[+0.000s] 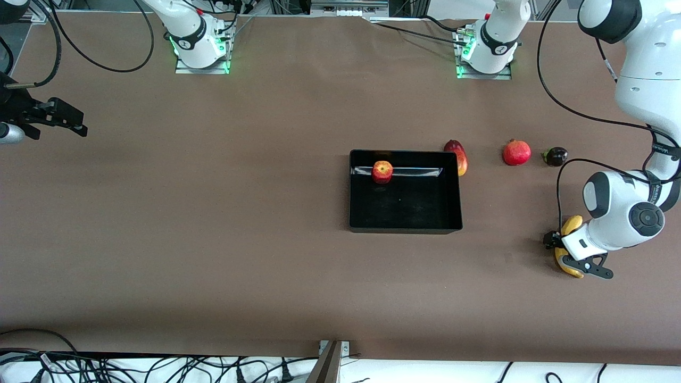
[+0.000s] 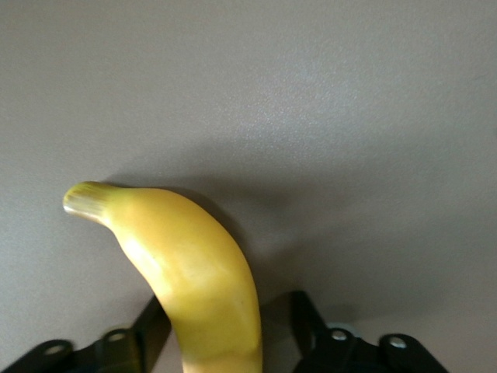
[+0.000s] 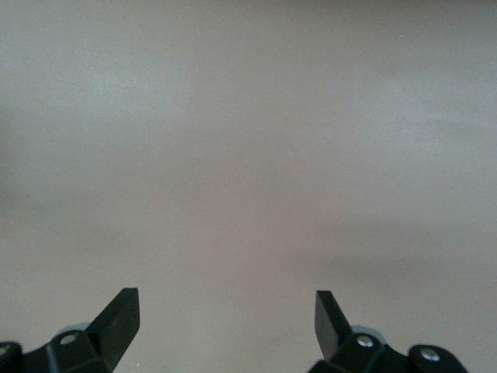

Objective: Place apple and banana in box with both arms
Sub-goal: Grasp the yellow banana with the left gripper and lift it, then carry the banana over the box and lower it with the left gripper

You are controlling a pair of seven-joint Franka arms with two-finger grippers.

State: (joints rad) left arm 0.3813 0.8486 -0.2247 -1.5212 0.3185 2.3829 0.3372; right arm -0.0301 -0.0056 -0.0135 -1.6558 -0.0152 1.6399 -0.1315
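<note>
The yellow banana (image 1: 572, 224) lies on the brown table toward the left arm's end, nearer the front camera than the loose fruits. My left gripper (image 1: 559, 248) is down over its middle, with the banana (image 2: 194, 272) between the fingers. One finger (image 2: 155, 322) lies against the banana; the other finger (image 2: 307, 311) stands a little off it, so the gripper is still open. The red and yellow apple (image 1: 382, 171) sits inside the black box (image 1: 404, 229), near its wall farthest from the front camera. My right gripper (image 1: 74, 121) waits open over bare table at the right arm's end, right gripper (image 3: 227, 305) holding nothing.
A red-and-yellow oval fruit (image 1: 457, 157) lies against the box's corner toward the left arm's end. A round red fruit (image 1: 516, 152) and a small dark purple fruit (image 1: 556, 156) lie in a row past it. Cables run along the table's front edge.
</note>
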